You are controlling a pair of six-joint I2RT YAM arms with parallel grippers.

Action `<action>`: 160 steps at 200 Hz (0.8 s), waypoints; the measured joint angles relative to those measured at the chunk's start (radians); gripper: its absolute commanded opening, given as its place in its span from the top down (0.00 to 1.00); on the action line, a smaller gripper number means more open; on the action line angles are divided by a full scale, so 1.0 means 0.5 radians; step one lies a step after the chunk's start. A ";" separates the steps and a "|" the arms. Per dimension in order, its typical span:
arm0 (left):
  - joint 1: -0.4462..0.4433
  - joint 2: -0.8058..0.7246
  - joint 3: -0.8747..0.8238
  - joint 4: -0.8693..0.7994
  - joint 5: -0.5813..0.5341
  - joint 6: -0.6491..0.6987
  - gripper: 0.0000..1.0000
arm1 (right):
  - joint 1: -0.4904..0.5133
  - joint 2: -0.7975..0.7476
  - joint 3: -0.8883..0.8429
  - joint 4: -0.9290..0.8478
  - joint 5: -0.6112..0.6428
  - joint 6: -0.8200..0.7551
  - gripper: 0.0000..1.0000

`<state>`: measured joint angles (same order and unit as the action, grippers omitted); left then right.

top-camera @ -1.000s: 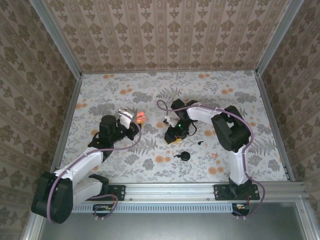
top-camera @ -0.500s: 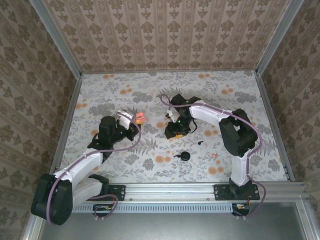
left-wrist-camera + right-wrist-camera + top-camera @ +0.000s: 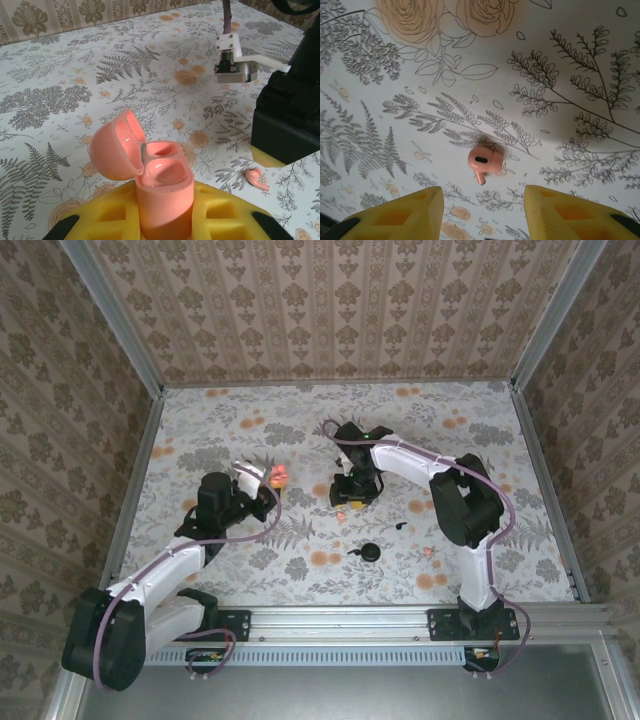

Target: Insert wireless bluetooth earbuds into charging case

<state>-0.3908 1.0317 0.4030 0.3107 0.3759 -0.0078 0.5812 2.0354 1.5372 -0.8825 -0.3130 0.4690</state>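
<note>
A salmon-pink charging case [image 3: 162,200] stands upright between the yellow pads of my left gripper [image 3: 162,215], which is shut on it. Its lid [image 3: 117,150] is swung open to the left and the two wells face up. From above, the same case [image 3: 281,475] shows at the tip of the left gripper [image 3: 266,481]. One pink earbud [image 3: 484,162] lies on the table, stem toward me, just ahead of the gap in my right gripper [image 3: 482,192]. That gripper is open and points down, its pads not touching the earbud. The earbud [image 3: 256,178] also lies beside the right gripper's black body [image 3: 287,125].
A black case [image 3: 370,552] sits on the floral table [image 3: 480,440] near the front centre. A small black earbud [image 3: 400,526] lies just behind it. A small pink piece [image 3: 432,552] rests to its right. Metal rails and patterned walls edge the table.
My right gripper has shifted a little toward the back of the table and now hangs over the pink earbud, its jaws slightly narrower. The left arm and the case have stayed put.
</note>
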 measured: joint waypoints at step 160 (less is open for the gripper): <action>0.024 0.018 0.000 -0.024 0.002 0.001 0.84 | 0.044 0.188 0.074 -0.015 -0.001 0.052 0.59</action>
<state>-0.3786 1.0405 0.4030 0.2985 0.3771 -0.0074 0.6033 2.1296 1.5742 -0.8902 -0.3134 0.4950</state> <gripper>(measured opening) 0.207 0.412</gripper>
